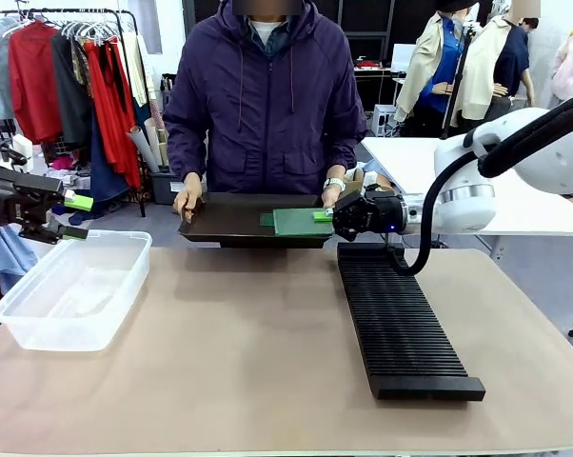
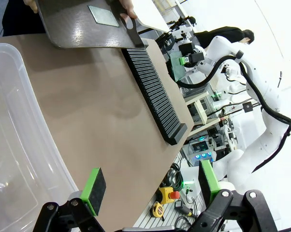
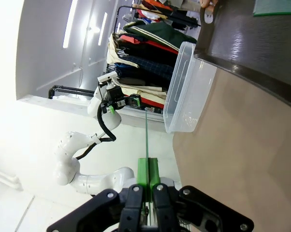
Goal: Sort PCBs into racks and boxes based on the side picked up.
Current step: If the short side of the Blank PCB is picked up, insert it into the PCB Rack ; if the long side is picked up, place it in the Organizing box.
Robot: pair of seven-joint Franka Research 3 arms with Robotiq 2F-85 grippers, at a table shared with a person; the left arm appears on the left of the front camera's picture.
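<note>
My right gripper (image 1: 326, 217) is shut on a green PCB (image 1: 302, 222), holding it just above the dark tray (image 1: 225, 228); in the right wrist view the PCB (image 3: 147, 137) shows edge-on between the green pads (image 3: 148, 173). Another PCB (image 2: 103, 14) lies flat on the tray (image 2: 73, 29). The black slotted rack (image 1: 401, 324) stretches along the table's right side below that gripper. My left gripper (image 1: 74, 215) hangs open over the far edge of the clear box (image 1: 72, 286), its fingers (image 2: 93, 191) spread wide with nothing between them.
A person in a purple jacket stands at the far side and holds the tray with both hands (image 1: 187, 200). The tan tabletop (image 1: 239, 343) lies between box and rack. A clothes rail (image 1: 68, 67) stands behind on the left.
</note>
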